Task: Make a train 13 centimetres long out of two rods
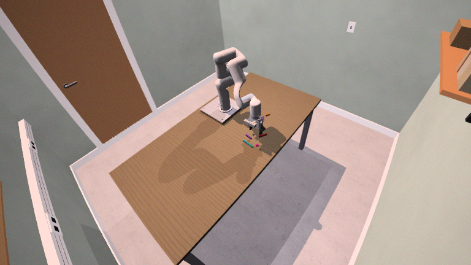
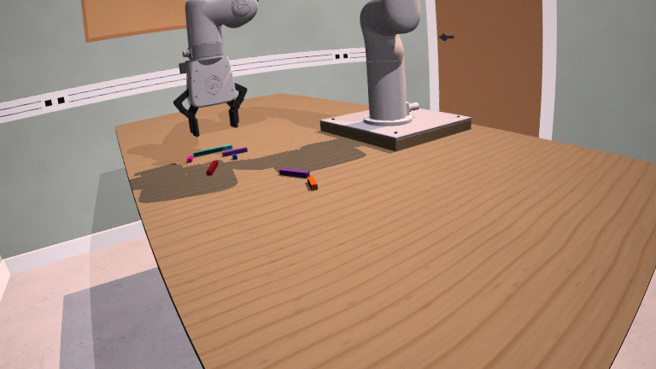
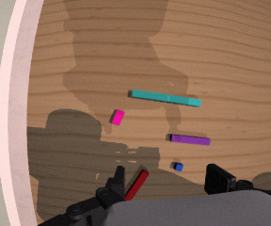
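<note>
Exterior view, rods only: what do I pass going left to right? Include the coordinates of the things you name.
Magenta rod (image 1: 257, 145) (image 2: 190, 159) (image 3: 119, 118), red rod (image 1: 262, 135) (image 2: 212, 167) (image 3: 136, 185), blue rod (image 1: 253, 134) (image 2: 235, 156) (image 3: 178, 167), purple rod nearer the base (image 2: 294, 172), orange rod (image 1: 267, 114) (image 2: 312, 183). Turquoise and farther purple overlap others' spans, so omitted.

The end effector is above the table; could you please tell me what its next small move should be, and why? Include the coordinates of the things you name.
I'd probably shift the open end effector (image 1: 256, 130) (image 2: 214, 130) (image 3: 167, 179) to line up over the red rod (image 1: 262, 135) (image 2: 212, 167) (image 3: 137, 185). Red and purple make thirteen, and the red rod lies apart from the nearer purple rod (image 1: 248, 136) (image 2: 235, 151) (image 3: 190, 139), at an angle to it.
</note>
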Controlling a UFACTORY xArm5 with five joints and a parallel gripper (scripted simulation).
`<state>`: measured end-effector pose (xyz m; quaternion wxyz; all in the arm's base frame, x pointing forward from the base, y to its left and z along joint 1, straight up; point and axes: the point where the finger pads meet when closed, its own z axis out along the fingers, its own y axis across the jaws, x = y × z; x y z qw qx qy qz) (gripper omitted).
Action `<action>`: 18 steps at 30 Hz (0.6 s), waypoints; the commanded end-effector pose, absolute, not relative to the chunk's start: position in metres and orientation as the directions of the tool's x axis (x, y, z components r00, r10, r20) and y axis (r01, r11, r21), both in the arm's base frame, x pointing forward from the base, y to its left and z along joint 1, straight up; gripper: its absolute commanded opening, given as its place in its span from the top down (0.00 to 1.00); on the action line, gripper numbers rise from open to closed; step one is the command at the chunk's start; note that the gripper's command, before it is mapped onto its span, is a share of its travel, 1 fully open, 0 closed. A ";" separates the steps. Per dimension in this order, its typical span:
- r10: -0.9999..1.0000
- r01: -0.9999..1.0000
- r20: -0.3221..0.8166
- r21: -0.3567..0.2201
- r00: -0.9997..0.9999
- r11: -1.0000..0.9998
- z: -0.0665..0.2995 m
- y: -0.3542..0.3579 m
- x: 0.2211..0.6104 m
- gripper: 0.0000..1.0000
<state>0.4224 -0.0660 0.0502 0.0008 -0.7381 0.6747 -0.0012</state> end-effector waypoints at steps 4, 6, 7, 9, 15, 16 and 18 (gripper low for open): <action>-0.954 -0.954 0.003 -0.006 0.299 -0.299 0.053 -0.071 0.417 0.00; -0.938 -0.938 0.003 -0.006 0.347 -0.347 0.053 -0.073 0.415 0.00; -0.928 -0.928 0.004 -0.006 0.374 -0.374 0.054 -0.073 0.414 0.00; -0.917 -0.917 0.004 -0.006 0.400 -0.400 0.054 -0.074 0.414 0.00; -0.831 -0.831 0.005 -0.005 0.556 -0.556 0.055 -0.078 0.408 0.00; -0.815 -0.815 0.005 -0.005 0.580 -0.580 0.055 -0.079 0.407 0.00; -0.781 -0.781 0.005 -0.004 0.625 -0.625 0.055 -0.080 0.405 0.00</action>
